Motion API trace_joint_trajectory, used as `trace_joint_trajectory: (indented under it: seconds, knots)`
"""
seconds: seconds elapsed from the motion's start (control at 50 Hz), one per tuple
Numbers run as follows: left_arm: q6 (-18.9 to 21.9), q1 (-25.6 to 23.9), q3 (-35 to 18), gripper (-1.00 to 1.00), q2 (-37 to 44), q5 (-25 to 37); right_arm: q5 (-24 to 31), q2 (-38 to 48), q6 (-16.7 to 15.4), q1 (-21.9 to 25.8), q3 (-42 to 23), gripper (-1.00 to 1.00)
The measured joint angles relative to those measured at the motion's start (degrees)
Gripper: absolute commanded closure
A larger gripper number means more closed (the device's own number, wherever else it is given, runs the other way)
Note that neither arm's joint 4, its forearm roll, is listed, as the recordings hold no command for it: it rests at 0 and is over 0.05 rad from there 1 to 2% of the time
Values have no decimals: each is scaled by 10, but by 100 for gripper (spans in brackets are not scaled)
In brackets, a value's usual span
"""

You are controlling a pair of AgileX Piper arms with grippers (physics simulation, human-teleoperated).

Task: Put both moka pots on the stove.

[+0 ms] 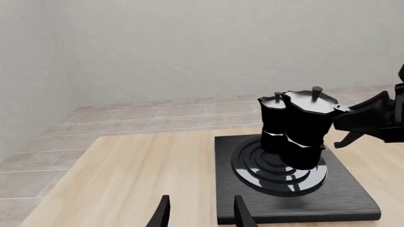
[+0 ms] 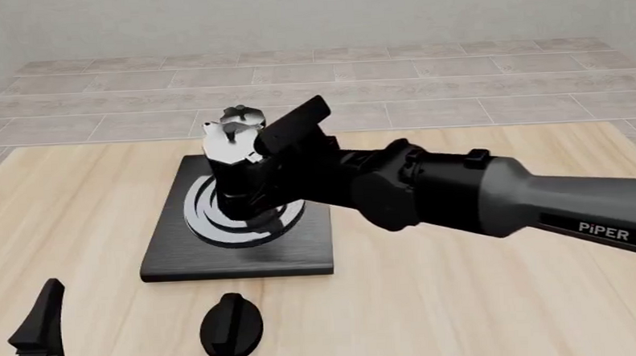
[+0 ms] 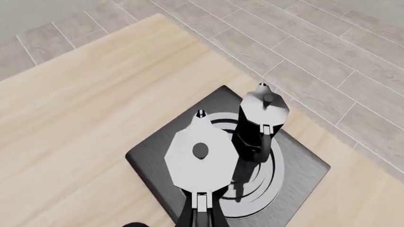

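1. Grey floor tiles and a pale wall lie behind a light wooden table [image 2: 463,300].
2. On the table, left of the middle, sits the stove [image 2: 171,253], a flat black slab with silver rings on top.
3. One moka pot [image 1: 274,124] stands on the rings, toward the far side. It is black with a shiny lid and a small knob.
4. The second moka pot [image 1: 309,127] is just beside the first one, on the near side.
5. In the left wrist view, the second pot's bottom looks a little above the rings, and a soft shadow shows on the stove under it.
6. The right gripper [image 2: 269,160] comes in from the right on a long dark arm with the word PIPER on it. It is closed on the handle of the second pot.
7. In the right wrist view, you look down on both silver lids, and the handle of the held pot runs back toward the camera.
8. The left gripper [image 1: 198,213] is low at the near left corner of the table, well apart from the stove. Its two fingers are spread apart and nothing is between them.
9. A black teardrop knob [image 2: 231,326] lies flat on the table, near the front edge of the stove.
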Motion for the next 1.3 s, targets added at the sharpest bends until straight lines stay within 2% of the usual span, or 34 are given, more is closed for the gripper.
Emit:
trace_joint_trajectory:
  seconds: [0.6, 1.3]
  knots:
    - [0, 0, 0, -100, 0, 0, -4, 36, 6, -18, -28, 100]
    - [0, 0, 0, -100, 0, 0, -18, 67, 18, -9, -34, 100]
